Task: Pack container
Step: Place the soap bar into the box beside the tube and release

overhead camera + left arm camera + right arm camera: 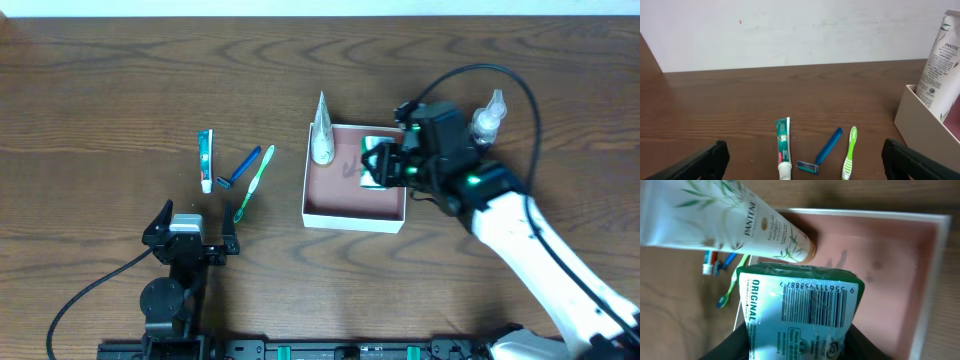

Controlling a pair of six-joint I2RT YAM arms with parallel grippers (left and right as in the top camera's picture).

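Note:
The container (330, 211), a shallow white-walled box with a pinkish floor, sits mid-table; it also shows in the right wrist view (920, 280) and the left wrist view (917, 120). A white Pantene tube (321, 135) leans in its far left corner, also seen in the right wrist view (715, 225) and the left wrist view (940, 65). My right gripper (381, 165) is shut on a green packet with a barcode (800, 315), held over the box's right part. My left gripper (800, 162) is open and empty, near the table's front left (190, 235).
A toothpaste tube (206, 160), a blue razor (240, 168) and a green toothbrush (254, 183) lie on the wooden table left of the box; the left wrist view shows them just ahead of the jaws. A small clear bottle (487, 117) stands right of the box.

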